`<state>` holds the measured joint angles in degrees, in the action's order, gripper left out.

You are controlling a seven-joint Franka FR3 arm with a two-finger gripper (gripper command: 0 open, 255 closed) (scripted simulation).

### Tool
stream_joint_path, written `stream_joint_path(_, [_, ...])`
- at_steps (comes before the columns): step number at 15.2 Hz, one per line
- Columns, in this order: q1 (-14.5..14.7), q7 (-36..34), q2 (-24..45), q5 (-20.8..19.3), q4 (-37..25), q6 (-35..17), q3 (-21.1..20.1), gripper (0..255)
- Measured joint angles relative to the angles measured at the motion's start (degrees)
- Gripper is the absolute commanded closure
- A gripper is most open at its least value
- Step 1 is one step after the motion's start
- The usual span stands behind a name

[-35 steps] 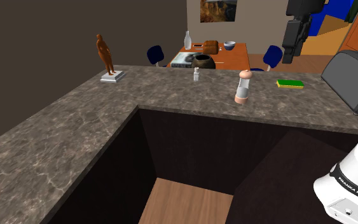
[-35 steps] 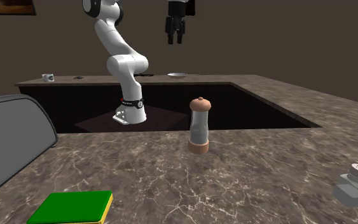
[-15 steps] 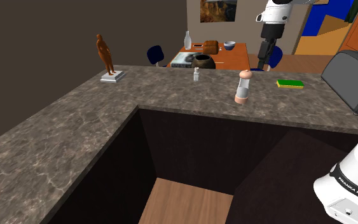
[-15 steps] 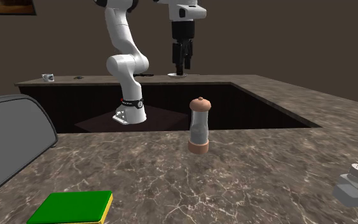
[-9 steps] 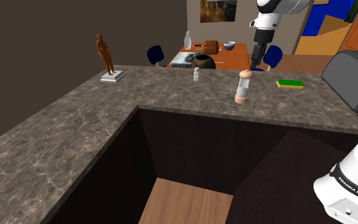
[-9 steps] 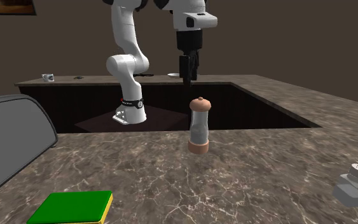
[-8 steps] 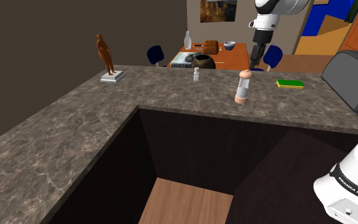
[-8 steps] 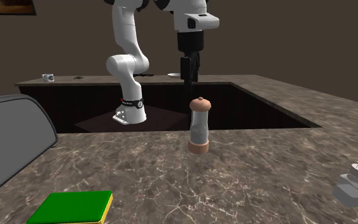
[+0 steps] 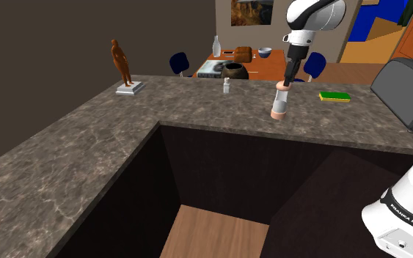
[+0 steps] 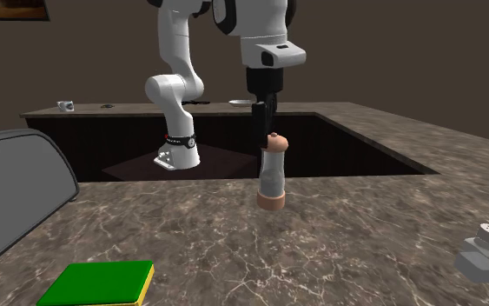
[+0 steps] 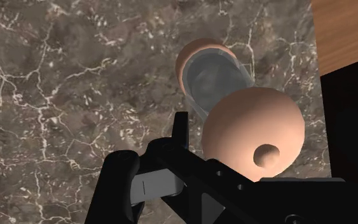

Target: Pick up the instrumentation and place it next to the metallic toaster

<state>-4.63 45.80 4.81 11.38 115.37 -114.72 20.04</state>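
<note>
The grinder (image 10: 272,172) stands upright on the marbled counter (image 9: 87,146), its long axis vertical: rounded pinkish cap up, matching base down, clear body between. It is well apart from the grey toaster (image 9: 410,91) and close to the counter's inner edge, above the dark recess. The black gripper (image 10: 264,120) hangs pointing straight down, close at the cap; whether it is released or clenched I cannot tell. Bare counter runs from the grinder to the toaster, broken by one green sponge (image 9: 334,96) lying nearer the toaster. Farther from the toaster than the grinder stand one small grey shaker (image 10: 481,252) and one brown figurine (image 9: 122,64); there is one grinder and one toaster
</note>
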Motion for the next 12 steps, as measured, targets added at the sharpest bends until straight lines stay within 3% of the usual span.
stream_joint_path(8, [0.08, 0.34, 0.76, 0.48, 1.14, -1.85, -0.14, 0])
stream_joint_path(9, [0.08, 0.34, 0.76, 0.48, 1.14, -1.85, -0.14, 255])
stream_joint_path(12, [0.08, 0.34, 0.73, 0.49, 1.13, -1.85, -0.14, 255])
